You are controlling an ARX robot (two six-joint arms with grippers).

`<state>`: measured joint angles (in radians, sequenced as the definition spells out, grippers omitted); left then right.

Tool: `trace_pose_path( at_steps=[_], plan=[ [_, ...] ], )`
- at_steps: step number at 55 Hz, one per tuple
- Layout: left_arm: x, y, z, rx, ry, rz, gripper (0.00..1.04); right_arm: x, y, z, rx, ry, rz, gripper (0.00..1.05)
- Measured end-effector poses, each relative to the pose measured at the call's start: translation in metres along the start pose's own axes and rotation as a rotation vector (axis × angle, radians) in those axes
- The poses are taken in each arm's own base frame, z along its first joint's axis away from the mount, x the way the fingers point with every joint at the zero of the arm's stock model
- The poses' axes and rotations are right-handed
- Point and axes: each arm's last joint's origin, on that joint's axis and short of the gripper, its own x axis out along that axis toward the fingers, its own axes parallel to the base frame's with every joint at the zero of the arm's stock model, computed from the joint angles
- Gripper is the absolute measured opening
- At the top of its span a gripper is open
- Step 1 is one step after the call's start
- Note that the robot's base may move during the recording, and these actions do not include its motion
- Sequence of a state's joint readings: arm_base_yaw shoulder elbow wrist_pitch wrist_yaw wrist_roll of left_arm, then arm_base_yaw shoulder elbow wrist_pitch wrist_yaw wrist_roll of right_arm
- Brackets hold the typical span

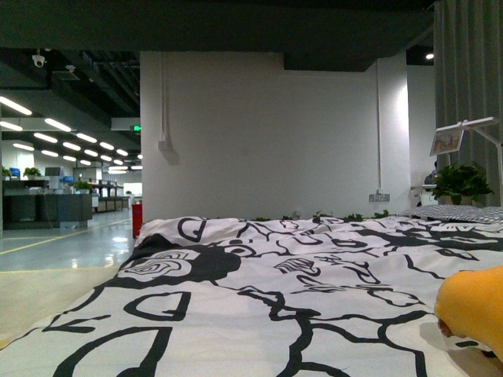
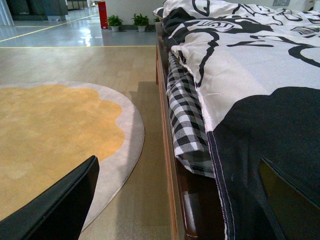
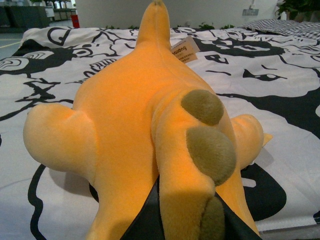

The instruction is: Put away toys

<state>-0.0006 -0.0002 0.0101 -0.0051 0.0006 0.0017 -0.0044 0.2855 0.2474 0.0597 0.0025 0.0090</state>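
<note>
An orange-yellow plush animal (image 3: 140,115) with olive-green spots and a pointed tuft lies on the black-and-white bed cover (image 3: 60,60). My right gripper (image 3: 187,225) is shut on its near end, the dark fingers pinching a raised ridge of plush. In the front view only an orange edge of the toy (image 1: 475,310) shows at the lower right. My left gripper (image 2: 185,200) hangs open beside the bed's wooden side rail (image 2: 172,190), with nothing between its fingers.
The patterned duvet (image 1: 259,298) covers the bed, over a checked sheet (image 2: 187,125). A round yellow rug (image 2: 50,135) lies on the wooden floor left of the bed. A white wall (image 1: 267,133) and potted plant (image 1: 460,182) stand behind.
</note>
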Motion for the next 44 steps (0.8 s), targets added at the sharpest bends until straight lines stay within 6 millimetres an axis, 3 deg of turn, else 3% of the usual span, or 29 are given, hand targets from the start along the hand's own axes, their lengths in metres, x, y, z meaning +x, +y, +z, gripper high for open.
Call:
trace_pose_path(
  at_steps=[16, 44],
  plan=[
    [0.0, 0.0, 0.0, 0.0, 0.0, 0.0, 0.98, -0.012, 0.0, -0.027, -0.003, 0.01, -0.002, 0.07],
    [0.0, 0.0, 0.0, 0.0, 0.0, 0.0, 0.98, -0.015, 0.0, -0.043, -0.003, -0.008, -0.003, 0.07]
  ],
)
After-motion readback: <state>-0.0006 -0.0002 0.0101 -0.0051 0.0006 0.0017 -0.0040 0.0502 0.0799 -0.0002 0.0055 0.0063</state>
